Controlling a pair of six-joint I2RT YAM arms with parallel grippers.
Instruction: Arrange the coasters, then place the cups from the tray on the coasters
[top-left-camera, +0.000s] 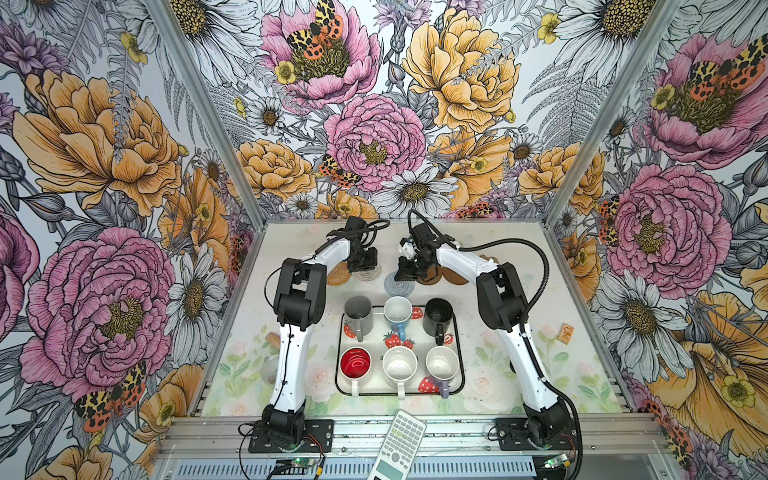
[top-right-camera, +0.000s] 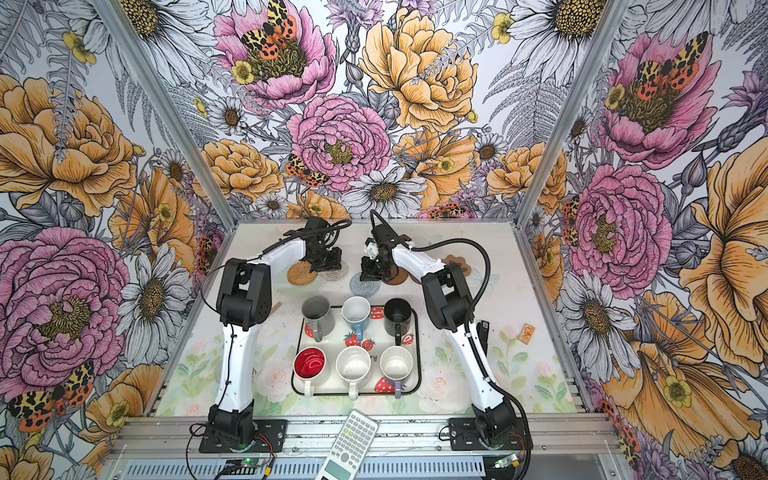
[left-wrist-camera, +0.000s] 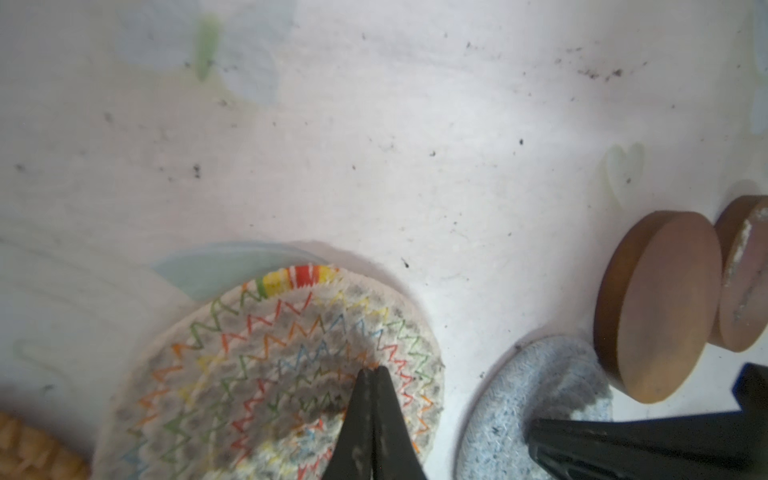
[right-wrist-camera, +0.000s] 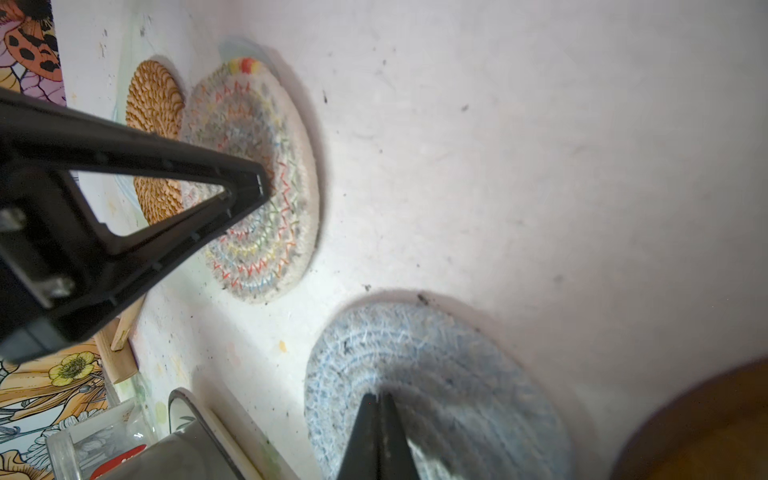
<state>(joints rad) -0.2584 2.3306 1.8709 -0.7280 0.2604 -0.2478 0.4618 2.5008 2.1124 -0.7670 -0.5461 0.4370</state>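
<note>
Evidently arranging: left gripper (left-wrist-camera: 371, 372), closed, presses the whitish coaster (left-wrist-camera: 249, 374); right gripper (right-wrist-camera: 380, 399), likewise closed, the blue-grey coaster (right-wrist-camera: 436, 353), near the table's (top-left-camera: 519, 249) far edge (cups (top-left-camera: 397, 312) wait on the tray (top-left-camera: 417, 332)). Next, likely spreading them.

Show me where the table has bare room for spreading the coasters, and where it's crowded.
Bare: the far strip of table between the coaster row and the back wall, and the right side past the right arm, around the small box. Crowded: the rattan coaster and whitish coaster touch, and six cups fill the tray.
</note>
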